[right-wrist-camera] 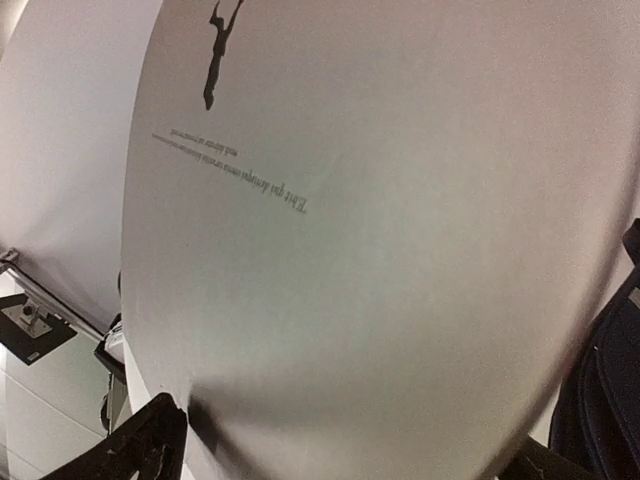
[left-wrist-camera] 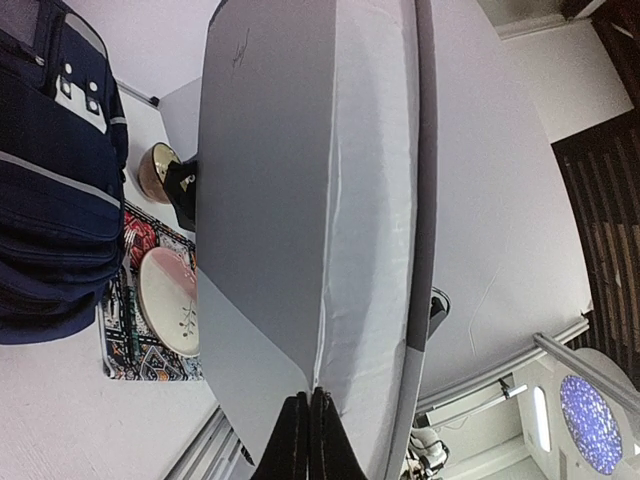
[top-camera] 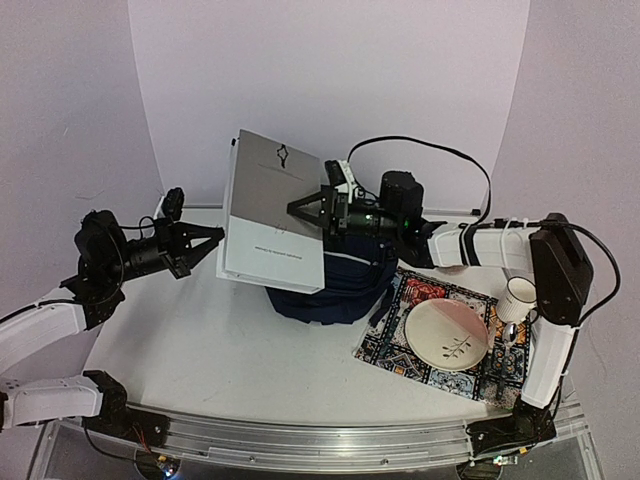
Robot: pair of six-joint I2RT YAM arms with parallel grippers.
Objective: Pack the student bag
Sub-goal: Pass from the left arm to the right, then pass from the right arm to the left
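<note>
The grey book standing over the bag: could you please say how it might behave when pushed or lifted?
The grey book probably stays stiff: its cover looks flat and its page block thick. It likely weighs a fair amount for its size. Standing tilted over the student bag, it may tip if nudged.

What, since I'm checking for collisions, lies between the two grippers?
A grey-and-white book, tilted over the student bag, fills the stretch between the left gripper and the right gripper. The top view shows it.
</note>
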